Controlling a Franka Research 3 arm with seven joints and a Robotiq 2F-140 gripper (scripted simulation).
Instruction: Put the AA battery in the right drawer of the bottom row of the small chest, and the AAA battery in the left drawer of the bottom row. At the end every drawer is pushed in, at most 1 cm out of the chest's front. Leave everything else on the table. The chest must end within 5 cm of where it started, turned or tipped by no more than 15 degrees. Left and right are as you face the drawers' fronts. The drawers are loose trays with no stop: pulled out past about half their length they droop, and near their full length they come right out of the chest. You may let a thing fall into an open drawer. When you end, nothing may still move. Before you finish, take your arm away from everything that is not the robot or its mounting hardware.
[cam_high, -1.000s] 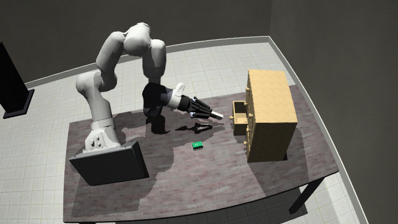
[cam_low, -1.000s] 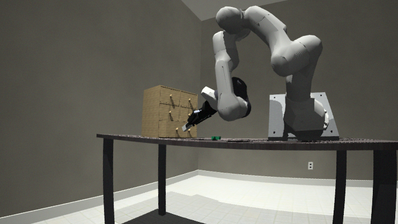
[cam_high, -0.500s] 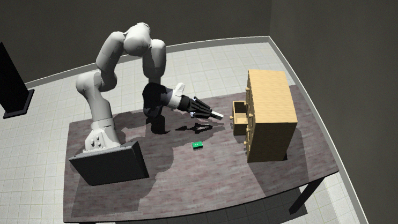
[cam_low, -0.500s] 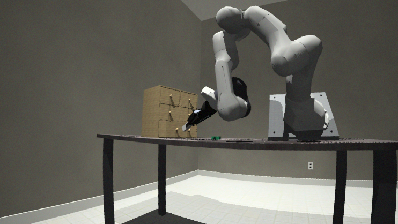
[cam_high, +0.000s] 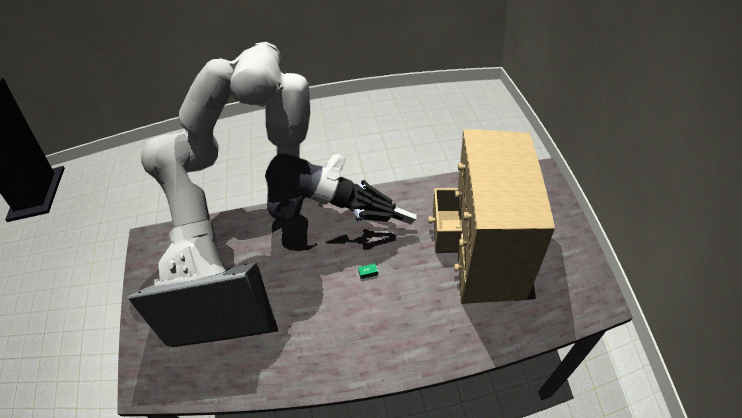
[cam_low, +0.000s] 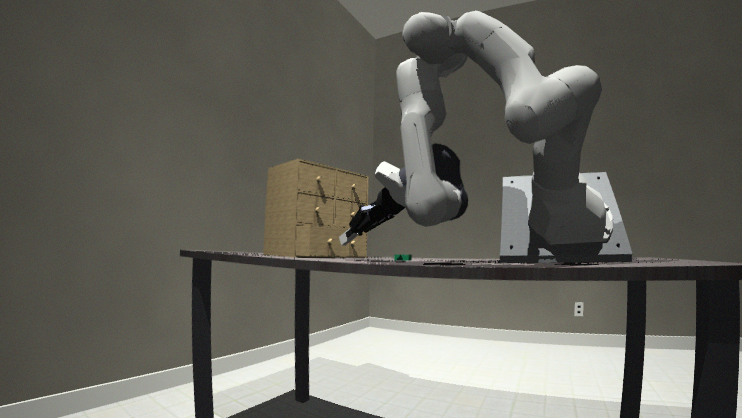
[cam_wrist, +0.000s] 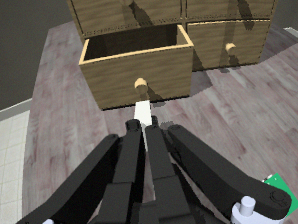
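The small wooden chest (cam_high: 501, 212) stands on the right of the table, with its drawer fronts towards the arm. Its bottom-left drawer (cam_wrist: 136, 63) is pulled out part way, and the part of its inside that I see is dark and shows nothing. It also shows in the top view (cam_high: 447, 219). The other drawers look pushed in, among them the bottom-right one (cam_wrist: 229, 43). My gripper (cam_high: 407, 215) is shut on nothing. Its tips (cam_wrist: 141, 112) are just in front of the open drawer's knob (cam_wrist: 140, 84). I see no AA or AAA battery in any view.
A small green block (cam_high: 368, 270) lies on the table near the middle, to the gripper's right in the wrist view (cam_wrist: 282, 185). The arm's base and its grey plate (cam_high: 205, 306) take up the table's left side.
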